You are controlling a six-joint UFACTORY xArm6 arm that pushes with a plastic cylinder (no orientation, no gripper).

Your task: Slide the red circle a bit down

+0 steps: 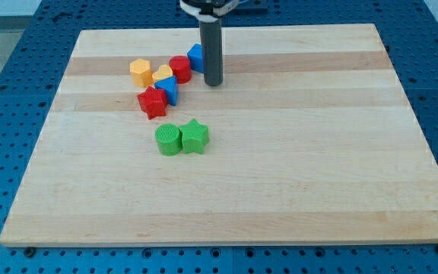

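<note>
Blocking the red circle (179, 68) at 2 o'clock, the blue block (168, 90) is sitting close; the yellow heart (162, 74) is crowding 8 o'clock; my tip (214, 82) is standing at 3 o'clock.

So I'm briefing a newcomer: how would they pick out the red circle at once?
On the wooden board, find the block cluster near the view's top left. The red circle sits at its upper right, between the yellow heart and my tip. It's round; the other red block is spiky.
</note>
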